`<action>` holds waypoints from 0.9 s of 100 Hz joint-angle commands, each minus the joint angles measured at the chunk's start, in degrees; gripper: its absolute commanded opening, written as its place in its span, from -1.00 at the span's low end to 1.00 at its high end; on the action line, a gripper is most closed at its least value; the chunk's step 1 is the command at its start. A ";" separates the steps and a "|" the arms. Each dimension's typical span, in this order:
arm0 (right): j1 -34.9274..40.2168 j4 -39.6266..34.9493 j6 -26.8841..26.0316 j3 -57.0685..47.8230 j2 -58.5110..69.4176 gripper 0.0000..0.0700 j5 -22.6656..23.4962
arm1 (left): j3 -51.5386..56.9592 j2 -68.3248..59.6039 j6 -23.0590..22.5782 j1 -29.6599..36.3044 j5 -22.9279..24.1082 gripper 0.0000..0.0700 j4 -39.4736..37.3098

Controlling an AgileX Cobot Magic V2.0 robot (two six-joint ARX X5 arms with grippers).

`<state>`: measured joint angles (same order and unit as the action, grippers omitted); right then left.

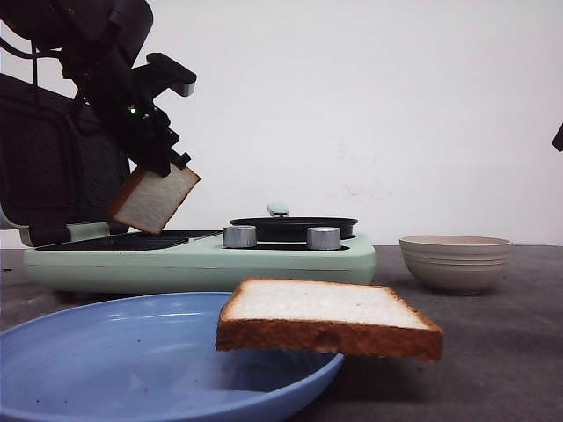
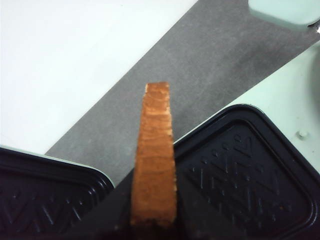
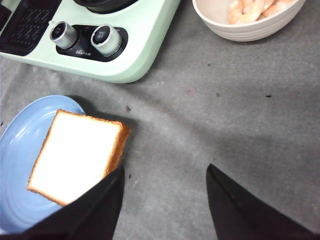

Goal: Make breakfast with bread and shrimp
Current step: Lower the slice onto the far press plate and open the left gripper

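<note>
Though shrimp [image 3: 252,9] cut off — left jaws' grip on bread [image 1: 154,200] visible.

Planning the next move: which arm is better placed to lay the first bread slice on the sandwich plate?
The left. Its gripper already holds a bread slice above the black grill plate; the right gripper is open, near the blue plate.

Mint-green breakfast maker [image 1: 202,259] at the back of the grey worktop [image 3: 210,120], two silver knobs [image 3: 85,37] on its front. Black ridged grill plate [image 2: 250,175] at its left half, lid raised behind (dark inner plate). Black pan [image 1: 293,228] on its right half. Blue plate [image 1: 132,360] nearest the camera. Beige ribbed bowl [image 1: 456,262] stands right, apart from the cooker.
</note>
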<state>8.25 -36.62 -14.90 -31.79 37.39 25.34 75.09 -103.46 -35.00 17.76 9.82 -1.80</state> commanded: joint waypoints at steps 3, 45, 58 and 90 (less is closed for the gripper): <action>0.20 0.55 0.61 -0.90 0.33 -0.09 0.13 | 1.38 -1.16 -0.33 0.09 -0.74 -0.99 -0.28; 0.20 0.57 0.63 -0.90 0.33 -0.09 0.11 | 1.38 -1.16 1.27 0.09 -4.44 -0.08 5.77; 0.20 0.57 0.61 -0.90 0.33 -0.09 0.11 | 1.38 -1.16 3.65 0.11 -7.56 0.06 6.64; 0.20 0.57 0.63 -0.90 0.33 -0.09 0.09 | 1.38 -1.16 10.82 0.26 -12.96 0.13 5.55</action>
<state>8.25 -36.60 -14.83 -31.79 37.39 25.34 75.09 -103.46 -27.00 17.78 -2.26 4.62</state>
